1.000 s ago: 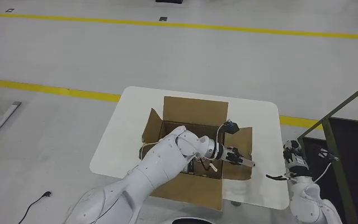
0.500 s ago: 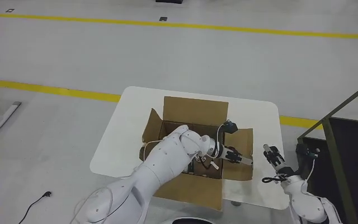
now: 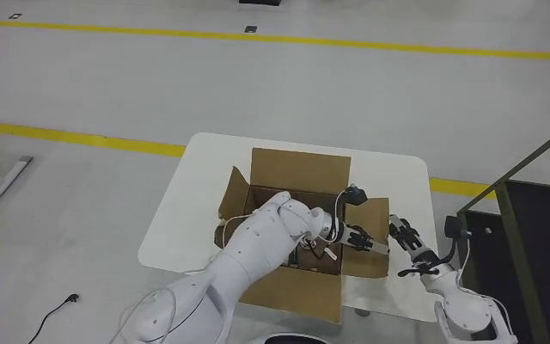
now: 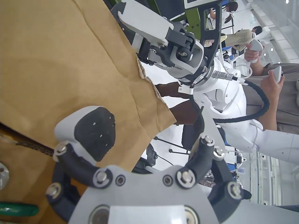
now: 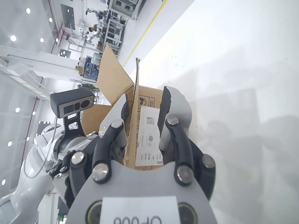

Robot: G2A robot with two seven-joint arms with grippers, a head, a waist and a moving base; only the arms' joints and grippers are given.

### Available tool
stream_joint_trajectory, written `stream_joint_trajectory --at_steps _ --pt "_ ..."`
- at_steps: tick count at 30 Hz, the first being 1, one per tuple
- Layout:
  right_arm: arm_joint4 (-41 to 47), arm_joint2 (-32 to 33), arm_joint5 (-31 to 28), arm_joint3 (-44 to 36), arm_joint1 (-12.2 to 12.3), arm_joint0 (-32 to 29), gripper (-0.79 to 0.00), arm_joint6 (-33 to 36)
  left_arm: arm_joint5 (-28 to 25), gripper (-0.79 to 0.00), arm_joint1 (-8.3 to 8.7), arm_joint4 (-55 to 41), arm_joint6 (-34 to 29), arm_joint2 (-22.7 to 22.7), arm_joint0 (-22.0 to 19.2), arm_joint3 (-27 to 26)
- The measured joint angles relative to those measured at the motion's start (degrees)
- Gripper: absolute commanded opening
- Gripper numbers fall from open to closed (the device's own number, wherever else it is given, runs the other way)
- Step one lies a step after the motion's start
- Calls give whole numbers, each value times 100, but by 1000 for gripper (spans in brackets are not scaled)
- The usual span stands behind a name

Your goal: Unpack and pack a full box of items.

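Brown cardboard box [image 3: 300, 170] with a white printed label [image 5: 149, 138]; white surface [image 3: 193, 202]; grey floor [image 3: 258, 86] striped yellow; white fingers [image 4: 67, 123] with black pads [image 4: 95, 129], speckled white.

Pale grey floor [image 3: 258, 86], yellow lines [image 3: 258, 38], white rounded table [image 3: 193, 215].

Right gripper [image 3: 398, 228] swung in (leftward) to straddle the box flap [image 3: 378, 211].
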Motion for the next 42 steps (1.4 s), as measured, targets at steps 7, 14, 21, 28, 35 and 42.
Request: stream_joint_trajectory --at_steps 7,14,21,28,35,42 --pt "-89 11 -22 -23 22 -62 -486 17 -50 0 -48 21 -45 -53 -10 93" --pt "-115 -63 -79 -37 45 -71 -588 196 -92 0 -92 42 -65 -108 4 155" --pt "-81 -150 -13 55 52 -29 -785 206 -123 0 -125 73 -77 -159 12 202" --pt "-63 -213 50 212 54 5 -785 83 -234 0 -107 105 -74 -265 -57 195" --pt "8 -218 53 250 49 59 -785 -208 -363 0 79 498 98 -418 -220 98" --pt "-267 -137 57 231 82 184 -785 -298 -158 0 483 1161 563 -728 -328 -170"
